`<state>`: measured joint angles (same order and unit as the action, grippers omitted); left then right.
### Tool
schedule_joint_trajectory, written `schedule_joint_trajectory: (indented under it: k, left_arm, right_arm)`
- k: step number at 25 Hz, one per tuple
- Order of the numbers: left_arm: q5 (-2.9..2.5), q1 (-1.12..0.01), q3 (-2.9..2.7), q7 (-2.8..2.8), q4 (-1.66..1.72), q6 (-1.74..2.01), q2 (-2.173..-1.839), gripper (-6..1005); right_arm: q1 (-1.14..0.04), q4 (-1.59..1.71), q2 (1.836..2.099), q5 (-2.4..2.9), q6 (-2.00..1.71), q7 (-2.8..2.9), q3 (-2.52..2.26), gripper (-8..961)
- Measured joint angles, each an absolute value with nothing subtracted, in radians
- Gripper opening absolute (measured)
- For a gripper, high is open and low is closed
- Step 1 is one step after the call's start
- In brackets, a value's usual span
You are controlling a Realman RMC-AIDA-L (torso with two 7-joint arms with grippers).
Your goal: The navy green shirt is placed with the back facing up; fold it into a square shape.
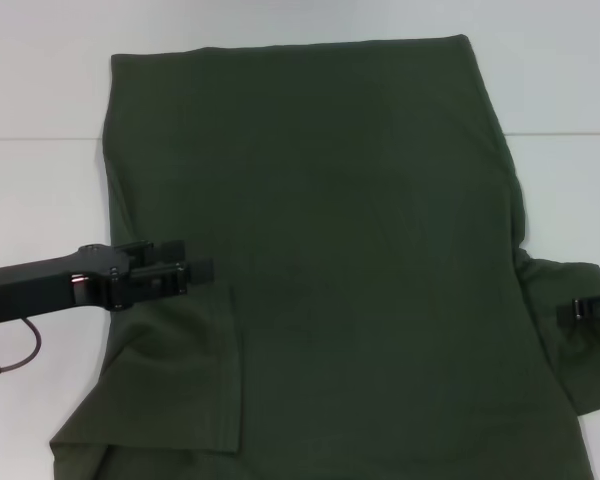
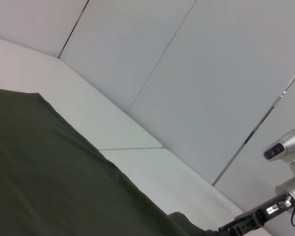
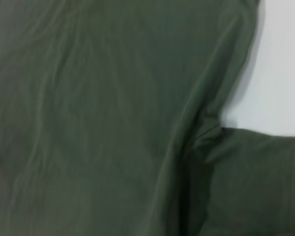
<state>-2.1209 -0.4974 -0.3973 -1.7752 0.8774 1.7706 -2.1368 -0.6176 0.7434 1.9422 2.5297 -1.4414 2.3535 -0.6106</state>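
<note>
In the head view we see the navy green shirt [image 1: 360,260] lying flat on the white table [image 1: 40,200], plain back up, its hem at the far side. Its left sleeve [image 1: 185,375] is folded inward over the body; its right sleeve [image 1: 570,330] lies spread outward. The left gripper [image 1: 202,270] sits at the shirt's left edge, just above the folded sleeve, fingers [image 1: 170,268] open; we cannot tell whether cloth lies between them. Only the tip of the right gripper [image 1: 592,308] enters the view, over the right sleeve, and we cannot tell its state.

The left wrist view alone shows the grey wall panels [image 2: 196,73] beyond the table, with the right arm [image 2: 270,209] farther off.

The right wrist view alone shows creases at the underarm seam [image 3: 206,128], where sleeve meets body.
</note>
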Motion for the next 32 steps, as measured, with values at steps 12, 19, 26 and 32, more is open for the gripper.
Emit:
schedule_joint_trajectory:
  k: [12,19,26,32]
  left_arm:
    - [-2.085,-0.491,-0.397,-1.777,0.877,1.783,-2.139,797]
    - [-2.077,-0.487,-0.397,-1.786,0.877,1.785,-2.138,797]
    - [-2.074,-0.487,-0.378,-1.792,0.877,1.805,-2.138,797]
    - [-2.072,-0.481,-0.352,-1.792,0.877,1.82,-2.138,797]
  right_arm:
    - [-0.609,0.737,1.942,2.534,-1.413,2.374,-0.618,585]
    - [-0.614,0.729,1.94,2.554,-1.401,2.385,-0.618,308]
    - [-0.609,0.729,1.941,2.574,-1.387,2.39,-0.614,100]
    - [-0.595,0.739,1.942,2.585,-1.374,2.386,-0.617,20]
